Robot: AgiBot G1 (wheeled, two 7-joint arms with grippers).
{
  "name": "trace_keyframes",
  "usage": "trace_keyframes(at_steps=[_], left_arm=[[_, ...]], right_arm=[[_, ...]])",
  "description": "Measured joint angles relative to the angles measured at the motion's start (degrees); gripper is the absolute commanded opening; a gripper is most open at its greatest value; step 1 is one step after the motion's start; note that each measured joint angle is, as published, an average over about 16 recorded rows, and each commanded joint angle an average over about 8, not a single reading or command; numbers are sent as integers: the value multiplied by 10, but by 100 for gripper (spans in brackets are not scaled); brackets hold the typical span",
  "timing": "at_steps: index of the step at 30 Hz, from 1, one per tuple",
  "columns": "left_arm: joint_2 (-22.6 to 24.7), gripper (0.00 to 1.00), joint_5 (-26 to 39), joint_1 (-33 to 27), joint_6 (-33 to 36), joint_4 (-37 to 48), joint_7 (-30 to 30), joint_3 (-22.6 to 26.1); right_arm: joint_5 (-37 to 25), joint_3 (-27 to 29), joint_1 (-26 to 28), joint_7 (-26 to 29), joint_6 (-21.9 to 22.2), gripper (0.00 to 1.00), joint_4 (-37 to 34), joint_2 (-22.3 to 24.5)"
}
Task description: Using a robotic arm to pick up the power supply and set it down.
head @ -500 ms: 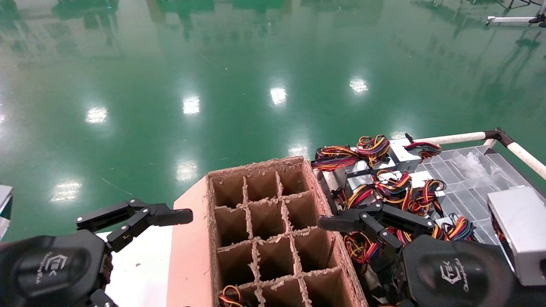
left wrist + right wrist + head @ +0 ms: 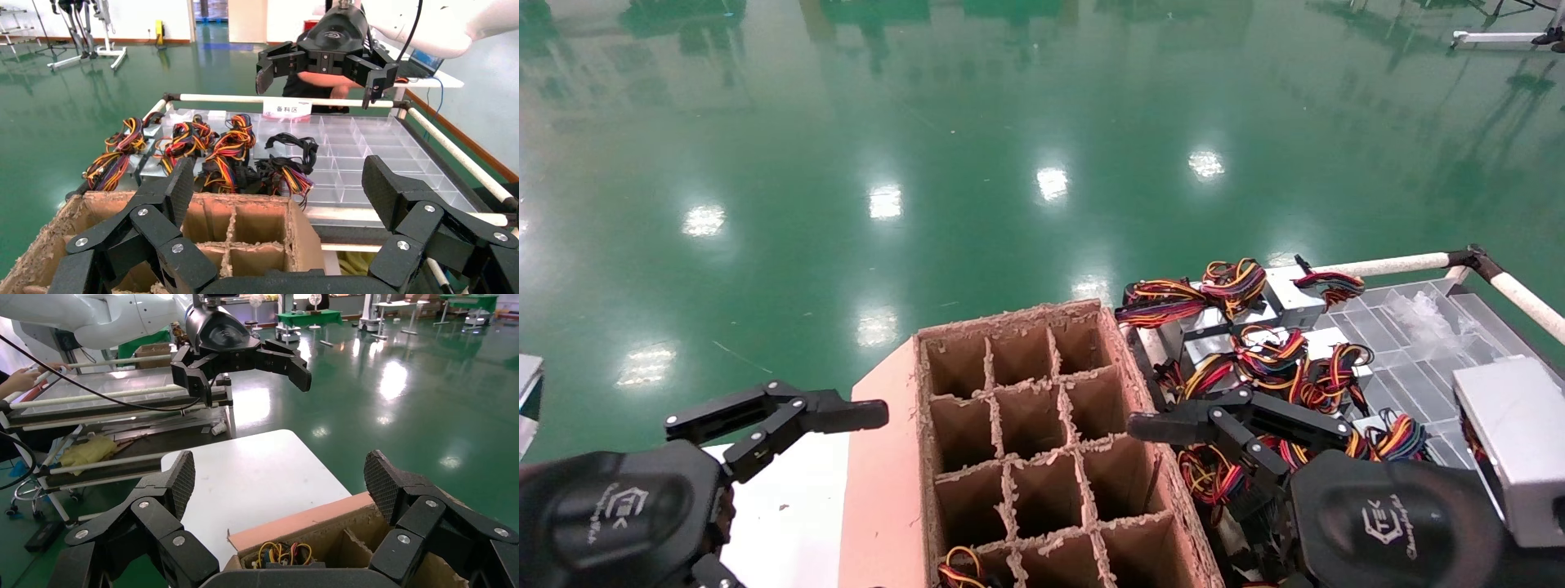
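Over the tray on your right side, the right gripper hangs above the heap of power supplies, jaws spread wide w/ nothing held; the right wrist view shows both fingers far apart and bare. Left gripper is parked low by the divider box, also wide open and empty. You're at the approach step, nothing picked yet. Supplies lie jumbled at the tray's far-left corner, just beside the box, grey cases half buried under red/yellow/orange wire bundles. One bundle already shows in a box cell nearest you; the other cells in view look empty. Next move, as I'd judge it: bring the right gripper down on a case w/ an exposed edge, close on metal not wires. Wires look tangled btwn units, so a lift could drag a neighbour along; go slow and check it comes free
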Motion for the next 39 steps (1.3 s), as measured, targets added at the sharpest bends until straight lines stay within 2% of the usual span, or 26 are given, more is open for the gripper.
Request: trace_keyframes(at_steps=[3, 4, 16, 22, 30, 39], left_arm=[[0, 3, 0, 0, 0, 0, 0, 0], [0, 0, 0, 0, 0, 0, 0, 0], [0, 0, 0, 0, 0, 0, 0, 0], [0, 0, 0, 0, 0, 0, 0, 0], [0, 0, 0, 0, 0, 0, 0, 0], [0, 0, 0, 0, 0, 0, 0, 0]], right_arm=[[0, 0, 0, 0, 0, 100, 0, 0], [0, 0, 0, 0, 0, 100, 0, 0], [0, -1, -1, 0, 0, 100, 0, -1], [-11, -11, 0, -3, -1, 100, -14, -17], [-67, -53, 22, -13, -7, 100, -70, -66], [-159, -116, 77, -36, -23, 100, -166, -137]])
